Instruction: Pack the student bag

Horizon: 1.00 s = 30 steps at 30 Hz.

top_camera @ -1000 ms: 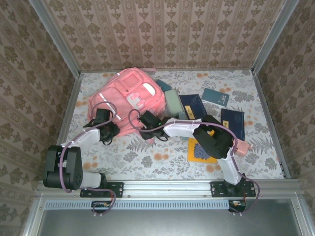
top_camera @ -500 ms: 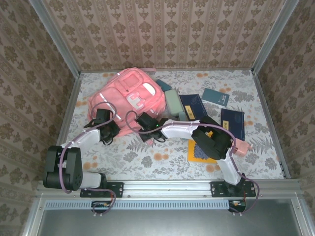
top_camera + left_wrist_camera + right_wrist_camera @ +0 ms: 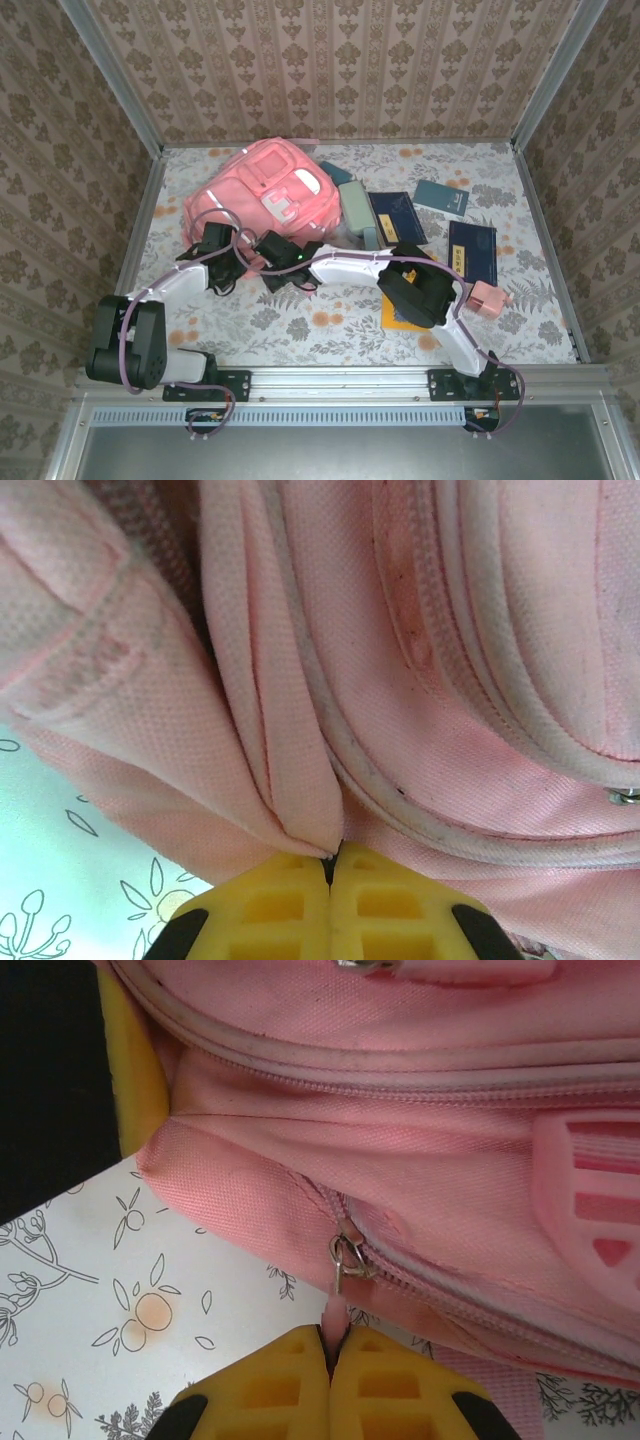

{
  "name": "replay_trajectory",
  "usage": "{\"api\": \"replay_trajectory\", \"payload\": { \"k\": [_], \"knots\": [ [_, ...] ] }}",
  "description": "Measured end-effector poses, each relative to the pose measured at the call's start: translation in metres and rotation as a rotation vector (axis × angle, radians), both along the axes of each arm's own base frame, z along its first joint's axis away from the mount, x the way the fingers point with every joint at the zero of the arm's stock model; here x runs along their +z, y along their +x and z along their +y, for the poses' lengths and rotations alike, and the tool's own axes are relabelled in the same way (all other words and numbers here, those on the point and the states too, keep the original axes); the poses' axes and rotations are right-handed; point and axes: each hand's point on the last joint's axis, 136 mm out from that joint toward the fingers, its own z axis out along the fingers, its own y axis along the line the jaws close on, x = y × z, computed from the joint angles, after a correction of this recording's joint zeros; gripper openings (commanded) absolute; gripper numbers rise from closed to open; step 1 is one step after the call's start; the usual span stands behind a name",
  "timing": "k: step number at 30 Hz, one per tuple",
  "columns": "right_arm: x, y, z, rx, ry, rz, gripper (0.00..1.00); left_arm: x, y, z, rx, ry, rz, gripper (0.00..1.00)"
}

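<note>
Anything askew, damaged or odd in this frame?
Nothing damaged or spilled. The backpack lies slumped; the books beside it lie strewn at odd angles, some overlapping. The left gripper pinches a fabric fold, the right gripper the zipper tab.

No legible text or labels

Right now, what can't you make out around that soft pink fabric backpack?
Inside the soft pink fabric backpack: hidden by its own fabric, all views.
Covers of the dark blue books: print too small, top view.
Orange-and-blue flat item: partly under the right arm, top view.
</note>
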Motion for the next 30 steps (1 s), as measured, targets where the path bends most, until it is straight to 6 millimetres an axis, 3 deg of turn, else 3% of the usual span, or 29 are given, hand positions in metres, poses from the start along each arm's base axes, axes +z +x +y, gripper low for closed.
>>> {"api": "replay_trajectory", "payload": {
  "k": [1, 3, 6, 10, 15, 22, 27, 30],
  "knots": [
    [0.0, 0.0, 0.0, 0.0, -0.001, 0.002, 0.24, 0.0, 0.0, 0.0, -0.003, 0.002, -0.001, 0.18],
    [-0.001, -0.003, 0.002, 0.007, 0.011, 0.019, 0.34, 0.003, -0.001, -0.002, -0.013, -0.003, -0.006, 0.25],
    [-0.001, -0.014, 0.009, 0.031, 0.034, 0.046, 0.39, 0.009, -0.003, -0.012, -0.046, -0.023, -0.022, 0.31],
    [0.001, -0.022, -0.002, 0.016, 0.054, 0.073, 0.45, 0.02, -0.009, -0.021, -0.101, -0.021, -0.05, 0.36],
    [0.019, -0.011, -0.04, -0.071, 0.087, 0.083, 0.48, 0.039, -0.019, -0.046, -0.233, 0.005, -0.121, 0.38],
    [0.053, 0.027, -0.096, -0.242, 0.17, 0.051, 0.5, 0.038, -0.035, -0.077, -0.406, 0.074, -0.146, 0.38],
    [0.055, 0.04, -0.128, -0.332, 0.179, 0.049, 0.5, 0.025, -0.036, -0.084, -0.483, 0.163, -0.112, 0.38],
    [0.055, 0.039, -0.133, -0.346, 0.18, 0.051, 0.5, 0.024, -0.03, -0.084, -0.514, 0.204, -0.109, 0.38]
  ]
}}
